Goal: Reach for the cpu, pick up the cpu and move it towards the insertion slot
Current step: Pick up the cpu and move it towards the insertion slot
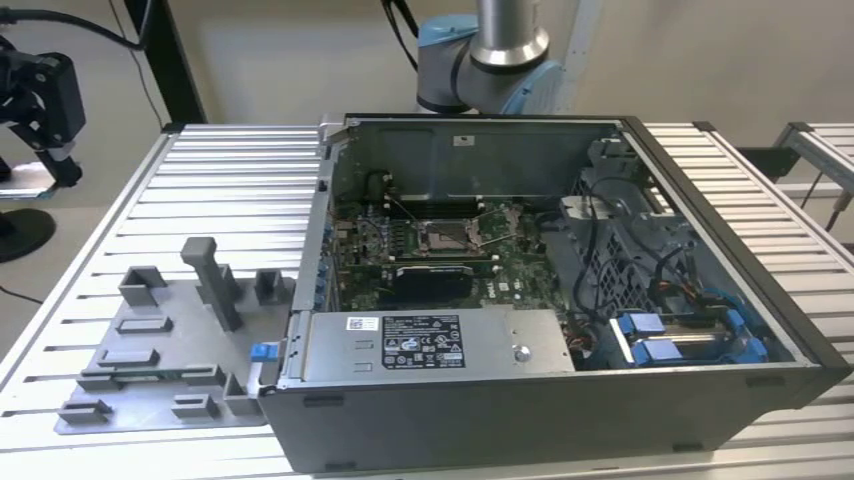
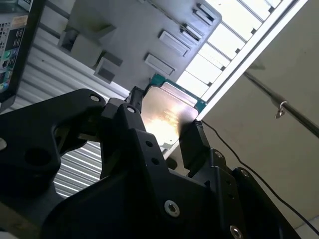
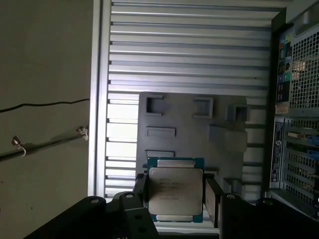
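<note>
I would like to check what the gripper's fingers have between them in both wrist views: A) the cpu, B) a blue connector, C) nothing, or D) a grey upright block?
A: in both wrist views the cpu sits clamped between the fingers of the gripper, its silvery top facing the camera, with the grey tray in the background behind it.

Silvery cpu (image 3: pixel 175 191) with teal-green rim, black jaws, grey tray (image 3: pixel 174 113), ribbed silver table (image 3: pixel 189 50).
</note>
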Controlling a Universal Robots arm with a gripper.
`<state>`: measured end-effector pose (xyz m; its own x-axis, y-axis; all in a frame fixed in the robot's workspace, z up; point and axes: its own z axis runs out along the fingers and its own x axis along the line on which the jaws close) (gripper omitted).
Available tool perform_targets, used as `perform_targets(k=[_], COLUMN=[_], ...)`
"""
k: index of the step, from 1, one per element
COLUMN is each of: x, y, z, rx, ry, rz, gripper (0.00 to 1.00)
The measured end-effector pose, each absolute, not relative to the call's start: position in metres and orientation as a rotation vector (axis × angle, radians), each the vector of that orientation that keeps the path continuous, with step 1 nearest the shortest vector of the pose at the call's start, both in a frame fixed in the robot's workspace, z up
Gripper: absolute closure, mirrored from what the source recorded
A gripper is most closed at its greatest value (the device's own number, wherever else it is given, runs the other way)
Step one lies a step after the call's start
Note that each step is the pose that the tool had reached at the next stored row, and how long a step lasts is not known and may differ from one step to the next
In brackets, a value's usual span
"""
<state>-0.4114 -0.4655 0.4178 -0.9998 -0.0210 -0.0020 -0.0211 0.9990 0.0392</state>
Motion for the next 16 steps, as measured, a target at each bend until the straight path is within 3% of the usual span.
perform_targets(k=[16], x=[-0.399], y=[-0.465], z=[0.418], rx=[-0.033], ry=[3.139], rz=[0.062], gripper=[1.0])
